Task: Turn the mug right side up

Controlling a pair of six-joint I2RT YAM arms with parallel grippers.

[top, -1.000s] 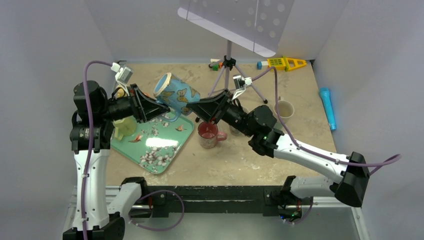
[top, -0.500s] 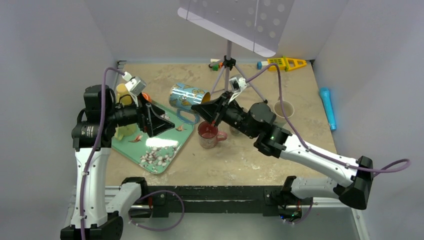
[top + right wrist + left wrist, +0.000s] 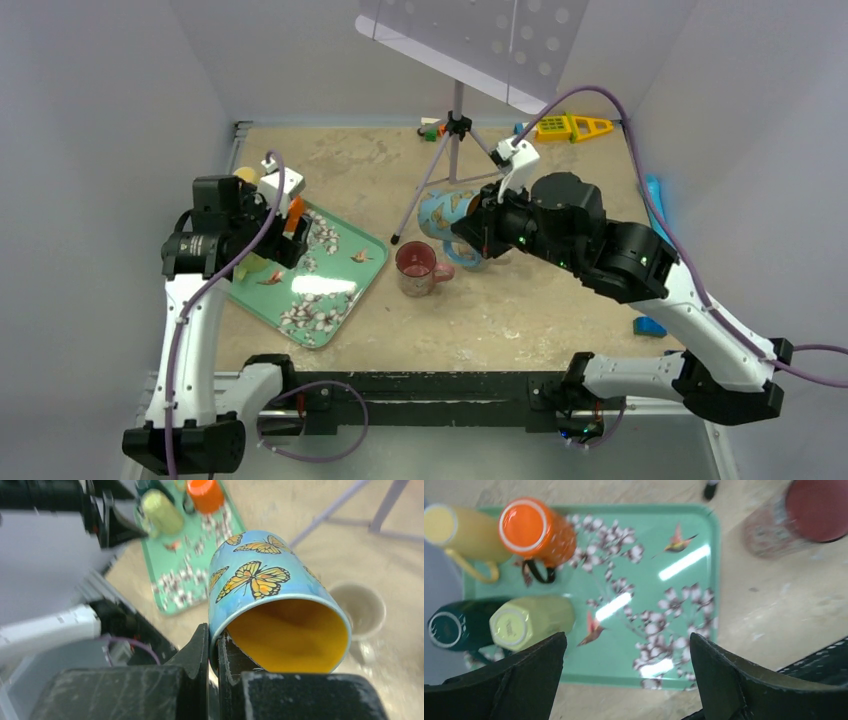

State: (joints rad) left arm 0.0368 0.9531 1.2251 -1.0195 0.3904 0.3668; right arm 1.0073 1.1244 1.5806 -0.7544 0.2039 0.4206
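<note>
My right gripper pinches only the rim of the butterfly mug, tilted in the air at one o'clock from the red cup, my left gripper gaping empty, so turning it could slip it loose onto that cup.

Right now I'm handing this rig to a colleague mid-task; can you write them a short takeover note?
Left hand: open, holding nothing, above the green tray.
Right hand: shut on the rim of the butterfly mug.
Mug: tilted on its side near the tripod, mouth towards the right wrist camera, not upright.
Done: mug gripped.
Left: rotate it mouth-up, set it on the table, release.
</note>
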